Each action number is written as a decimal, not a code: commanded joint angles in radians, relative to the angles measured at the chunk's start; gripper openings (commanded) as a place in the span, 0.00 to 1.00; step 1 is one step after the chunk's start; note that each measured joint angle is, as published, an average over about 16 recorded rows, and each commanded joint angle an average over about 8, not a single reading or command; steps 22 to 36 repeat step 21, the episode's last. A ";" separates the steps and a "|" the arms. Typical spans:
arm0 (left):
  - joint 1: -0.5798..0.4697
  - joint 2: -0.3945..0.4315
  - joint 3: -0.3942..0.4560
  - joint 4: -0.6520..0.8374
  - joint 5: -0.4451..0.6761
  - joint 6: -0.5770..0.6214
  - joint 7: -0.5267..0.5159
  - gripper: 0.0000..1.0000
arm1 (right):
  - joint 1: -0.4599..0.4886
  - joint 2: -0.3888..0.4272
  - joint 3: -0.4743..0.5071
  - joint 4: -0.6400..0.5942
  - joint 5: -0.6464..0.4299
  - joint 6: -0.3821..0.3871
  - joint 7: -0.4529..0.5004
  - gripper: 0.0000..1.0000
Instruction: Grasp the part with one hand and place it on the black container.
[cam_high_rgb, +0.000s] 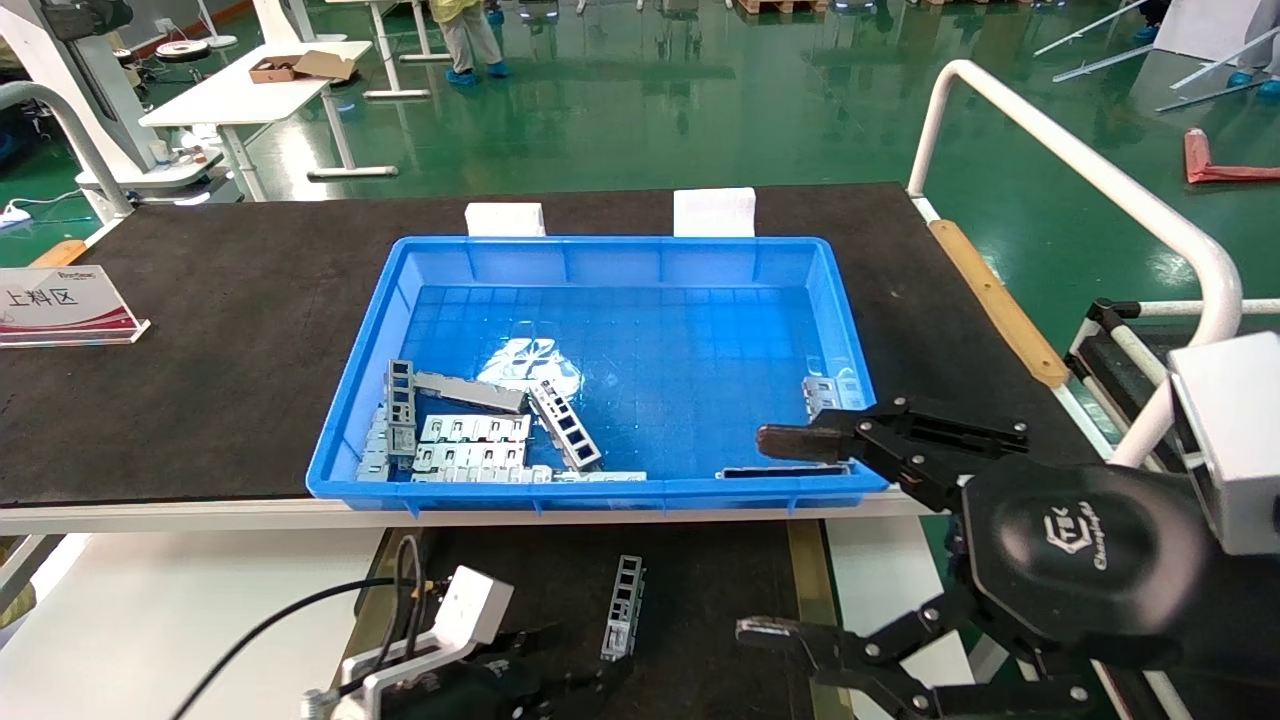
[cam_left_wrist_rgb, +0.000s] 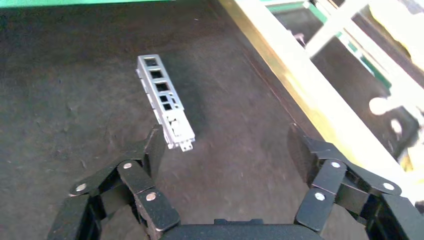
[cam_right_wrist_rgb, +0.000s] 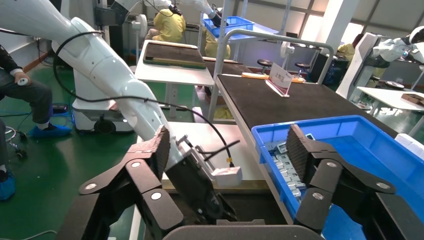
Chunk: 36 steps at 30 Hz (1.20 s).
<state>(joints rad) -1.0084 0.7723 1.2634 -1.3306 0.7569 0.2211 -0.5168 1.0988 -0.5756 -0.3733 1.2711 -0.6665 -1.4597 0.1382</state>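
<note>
The counter (cam_high_rgb: 200, 330) with its black mat carries the blue crate (cam_high_rgb: 600, 490) along its near edge, where we can reach in from the front. Below that edge sits the black tray (cam_high_rgb: 700, 600), low and open so a part can simply be lowered onto it. One bracket (cam_high_rgb: 623, 607) already lies flat on the tray floor, near its middle.

Our left claw (cam_left_wrist_rgb: 225, 150) hovers just behind the bracket's near end, jaws wide and empty; whether a finger touches it we cannot tell. Our right claw (cam_high_rgb: 790, 540) hangs over the crate's near right corner, also wide and empty.

More brackets and flat plates (cam_high_rgb: 470, 440) crowd the crate's near left corner, overlapping, which we judge makes a clean pick awkward.
</note>
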 joint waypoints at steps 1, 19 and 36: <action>0.006 -0.026 -0.027 -0.011 0.012 0.049 0.034 1.00 | 0.000 0.000 0.000 0.000 0.000 0.000 0.000 1.00; 0.119 -0.184 -0.276 0.019 -0.152 0.363 0.357 1.00 | 0.000 0.000 0.000 0.000 0.000 0.000 0.000 1.00; 0.125 -0.186 -0.283 0.020 -0.159 0.367 0.366 1.00 | 0.000 0.000 0.000 0.000 0.000 0.000 0.000 1.00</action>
